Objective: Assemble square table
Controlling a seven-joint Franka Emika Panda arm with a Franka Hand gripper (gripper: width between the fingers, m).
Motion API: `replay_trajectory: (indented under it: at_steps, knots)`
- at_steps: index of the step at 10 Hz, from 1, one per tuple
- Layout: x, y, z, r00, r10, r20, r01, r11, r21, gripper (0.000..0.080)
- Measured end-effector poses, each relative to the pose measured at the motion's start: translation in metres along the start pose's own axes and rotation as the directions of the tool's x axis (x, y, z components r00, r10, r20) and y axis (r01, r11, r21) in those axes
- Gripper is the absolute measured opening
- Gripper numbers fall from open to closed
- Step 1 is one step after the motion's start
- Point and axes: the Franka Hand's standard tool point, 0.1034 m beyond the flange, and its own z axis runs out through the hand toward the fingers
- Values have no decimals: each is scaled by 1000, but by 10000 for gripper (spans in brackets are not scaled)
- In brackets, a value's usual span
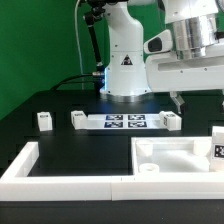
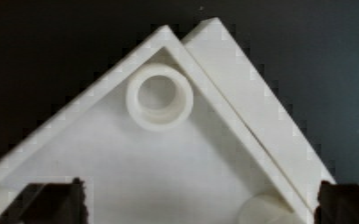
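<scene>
The square table's white panel point(image 1: 178, 157), with its raised rim, lies flat at the exterior view's lower right. The wrist view looks straight down on one corner of the panel point(image 2: 149, 160), where a round socket point(image 2: 158, 95) shows near the tip and a second socket point(image 2: 274, 206) sits by the edge. My gripper point(image 1: 197, 98) hangs above the panel, not touching it. In the wrist view the gripper point(image 2: 197, 205) is open, its dark fingertips point(image 2: 51, 202) wide apart over bare panel surface. Short white legs lie loose: one point(image 1: 43, 121), another point(image 1: 77, 118), a third point(image 1: 170, 122).
The long white L-shaped border wall point(image 1: 60, 172) runs along the front, and its corner point(image 2: 256, 95) is at the far left, away from the panel. The marker board point(image 1: 125, 122) lies in front of the robot's base point(image 1: 125, 60). A tagged white block point(image 1: 217, 146) stands at the far right.
</scene>
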Motion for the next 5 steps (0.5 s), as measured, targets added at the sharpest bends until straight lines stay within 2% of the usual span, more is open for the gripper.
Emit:
replay_trajectory:
  at_steps: [1,2,3,5]
  knots:
    - [-5,1,3,999,-49,12,49,999,-9,649]
    - [-18,9,8,982,-182,54,184,982,-38,649]
    - [-24,17,9,948,-309,82,314,948,-52,649]
    - [-36,33,12,864,-496,88,502,863,-67,649]
